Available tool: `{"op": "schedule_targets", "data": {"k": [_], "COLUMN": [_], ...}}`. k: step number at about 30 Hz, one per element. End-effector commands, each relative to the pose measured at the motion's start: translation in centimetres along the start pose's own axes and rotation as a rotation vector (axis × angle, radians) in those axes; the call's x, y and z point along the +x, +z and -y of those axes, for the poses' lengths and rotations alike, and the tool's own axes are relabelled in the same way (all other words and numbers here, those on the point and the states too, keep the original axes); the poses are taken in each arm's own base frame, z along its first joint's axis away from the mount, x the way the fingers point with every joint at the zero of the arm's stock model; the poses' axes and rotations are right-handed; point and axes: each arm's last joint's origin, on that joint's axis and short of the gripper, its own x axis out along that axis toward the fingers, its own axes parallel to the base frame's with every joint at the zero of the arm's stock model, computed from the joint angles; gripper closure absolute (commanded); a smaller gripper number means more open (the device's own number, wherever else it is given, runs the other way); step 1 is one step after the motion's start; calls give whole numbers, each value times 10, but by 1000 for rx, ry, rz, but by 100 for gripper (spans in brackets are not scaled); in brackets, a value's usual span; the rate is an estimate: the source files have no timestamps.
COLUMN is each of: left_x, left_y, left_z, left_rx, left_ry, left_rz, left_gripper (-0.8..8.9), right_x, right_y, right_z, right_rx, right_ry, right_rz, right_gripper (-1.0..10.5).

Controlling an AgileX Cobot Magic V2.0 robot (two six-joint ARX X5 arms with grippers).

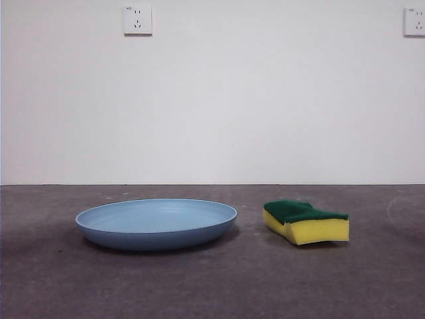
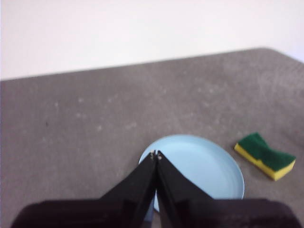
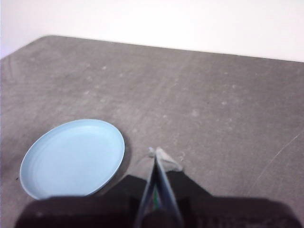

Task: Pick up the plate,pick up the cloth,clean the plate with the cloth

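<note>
The light-blue plate (image 1: 156, 223) is lying flat on the grey desk (image 1: 212, 286), with the cloth (image 1: 306, 221) sitting just beside it, apart. The left gripper (image 2: 156, 154) and the right gripper (image 3: 157, 152) are hanging above the desk, jaws pressed together, holding nothing.

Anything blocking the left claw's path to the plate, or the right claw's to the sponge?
Nothing visible. The plate and the sponge lie apart on the bare table. The left claw hangs shut above the plate, the right claw shut on its side; the sponge is hidden in the right wrist view.
</note>
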Motion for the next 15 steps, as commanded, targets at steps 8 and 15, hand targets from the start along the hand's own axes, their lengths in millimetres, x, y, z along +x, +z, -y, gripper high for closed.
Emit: {"op": "schedule_targets", "data": {"k": [8,15], "left_x": [3,5], "left_y": [-3,-3], "left_z": [0,0], "left_rx": [-12,-12], "left_ry": [1,2], "left_rz": [-35,-47], "left_gripper": [816,816], "right_x": [0,-2], "right_y": [-1,-1], "right_z": [0,1], "right_rx": [-4,-2], "right_ry": [-1,0], "right_rz": [-2,6], "right_gripper": [945,945]}}
